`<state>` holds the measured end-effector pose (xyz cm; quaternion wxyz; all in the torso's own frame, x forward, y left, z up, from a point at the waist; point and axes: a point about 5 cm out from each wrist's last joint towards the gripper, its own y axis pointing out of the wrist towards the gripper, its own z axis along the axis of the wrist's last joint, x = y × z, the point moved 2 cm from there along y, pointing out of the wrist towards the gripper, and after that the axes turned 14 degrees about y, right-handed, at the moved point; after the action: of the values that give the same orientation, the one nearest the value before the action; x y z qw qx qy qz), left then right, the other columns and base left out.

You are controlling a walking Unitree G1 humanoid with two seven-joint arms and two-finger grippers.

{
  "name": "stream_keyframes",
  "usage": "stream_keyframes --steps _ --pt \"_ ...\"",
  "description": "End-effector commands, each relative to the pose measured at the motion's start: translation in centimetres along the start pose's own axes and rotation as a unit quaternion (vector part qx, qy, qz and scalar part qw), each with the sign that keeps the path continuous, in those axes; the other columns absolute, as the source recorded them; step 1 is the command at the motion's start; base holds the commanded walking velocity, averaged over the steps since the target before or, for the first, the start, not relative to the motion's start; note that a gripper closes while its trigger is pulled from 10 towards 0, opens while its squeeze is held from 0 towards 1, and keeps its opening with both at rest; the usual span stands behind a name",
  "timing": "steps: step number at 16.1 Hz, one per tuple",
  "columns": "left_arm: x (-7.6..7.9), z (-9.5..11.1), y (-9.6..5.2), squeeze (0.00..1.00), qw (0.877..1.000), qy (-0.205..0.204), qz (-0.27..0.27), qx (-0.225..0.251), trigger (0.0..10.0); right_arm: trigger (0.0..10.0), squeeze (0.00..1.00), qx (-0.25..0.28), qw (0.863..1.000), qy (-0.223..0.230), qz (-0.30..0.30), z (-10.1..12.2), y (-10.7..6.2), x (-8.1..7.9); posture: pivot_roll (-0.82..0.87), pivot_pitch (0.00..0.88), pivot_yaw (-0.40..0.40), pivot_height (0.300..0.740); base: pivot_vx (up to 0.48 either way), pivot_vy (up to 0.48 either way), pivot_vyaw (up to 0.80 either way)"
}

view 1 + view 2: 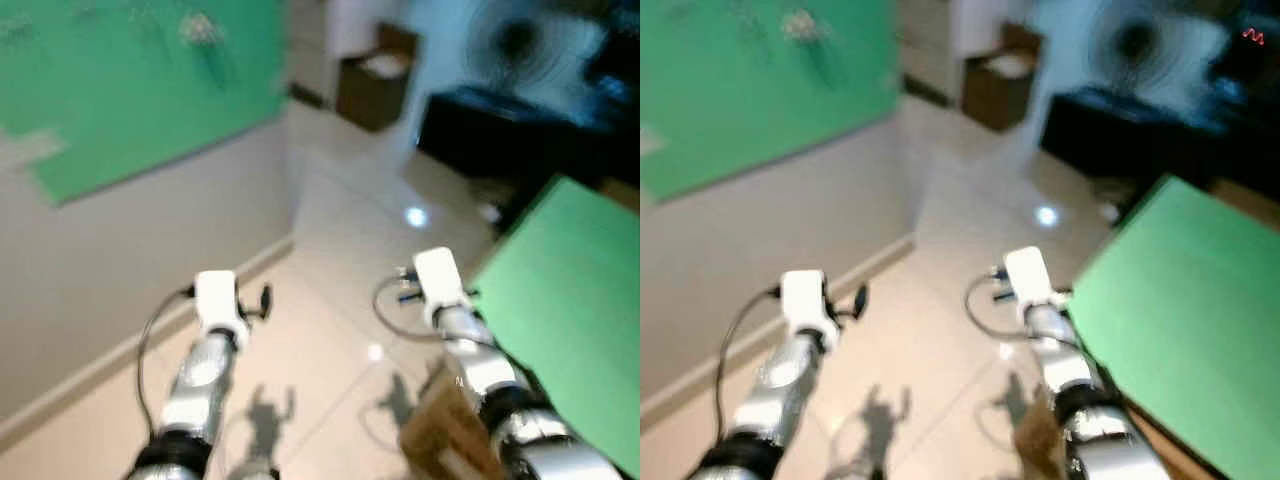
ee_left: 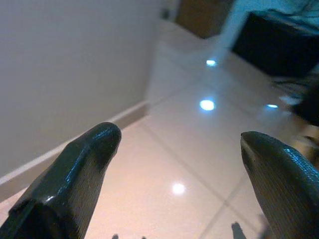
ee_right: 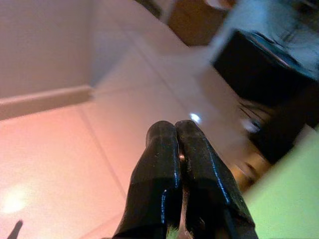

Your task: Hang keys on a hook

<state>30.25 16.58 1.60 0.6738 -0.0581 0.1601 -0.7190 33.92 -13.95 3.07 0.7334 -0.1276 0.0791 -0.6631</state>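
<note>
A green board hangs on the white wall to my left, and a pale blurred item sits near its top; I cannot tell what it is. Both arms reach forward over the tiled floor. My left gripper is open with nothing between its fingers, and it points at the floor along the skirting. My right gripper is shut, its fingers pressed together. A faint glint shows in the seam between them, too small to identify. The head views are blurred.
A green-topped surface stands close on my right, with brown cardboard beneath my right arm. Farther ahead are an open brown box, a black cabinet and a fan. Glossy floor tiles lie between the wall and the furniture.
</note>
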Motion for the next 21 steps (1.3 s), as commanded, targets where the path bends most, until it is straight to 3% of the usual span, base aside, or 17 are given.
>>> stream_keyframes --steps 1,4,6,9,16,18,21 --pt "0.1 0.8 0.3 0.00 1.000 0.004 0.003 0.008 10.0 0.0 0.00 0.009 1.000 -0.004 0.001 0.4 0.1 0.4 -0.11 0.000 -0.019 0.723 0.000 0.000 0.79" --pt "0.4 0.6 0.2 0.00 1.000 0.006 0.003 0.005 10.0 0.0 0.00 0.008 1.000 -0.007 -0.001 0.3 0.0 0.5 -0.11 0.000 -0.018 0.723 0.000 0.000 0.79" --pt "0.9 0.5 0.1 0.00 1.000 -0.016 -0.003 0.005 10.0 0.0 0.00 0.008 1.000 -0.008 -0.001 0.0 -0.1 0.6 -0.11 0.000 -0.016 0.723 0.000 0.000 0.79" --pt "0.8 0.5 0.1 0.00 1.000 0.016 0.003 0.000 10.0 0.0 0.00 0.007 1.000 -0.009 0.000 -0.1 -0.1 0.5 -0.11 0.000 -0.013 0.723 0.000 0.000 0.79" --pt "0.9 0.1 0.0 0.00 1.000 0.023 0.006 -0.011 10.0 0.0 0.00 0.000 1.000 0.004 -0.010 -0.6 -0.2 0.9 -0.11 0.000 -0.013 0.723 0.000 0.000 0.78" --pt "0.8 0.2 0.0 0.00 1.000 0.024 0.009 -0.012 10.0 0.0 0.00 -0.003 1.000 -0.021 -0.010 -0.6 -0.2 0.9 -0.11 0.000 -0.011 0.723 0.000 0.000 0.72" --pt "0.4 0.3 -0.1 0.00 1.000 0.014 0.018 -0.005 10.0 0.0 0.00 0.001 1.000 0.011 -0.018 -0.6 -0.3 1.2 -0.11 0.000 -0.012 0.723 0.000 0.000 0.28"
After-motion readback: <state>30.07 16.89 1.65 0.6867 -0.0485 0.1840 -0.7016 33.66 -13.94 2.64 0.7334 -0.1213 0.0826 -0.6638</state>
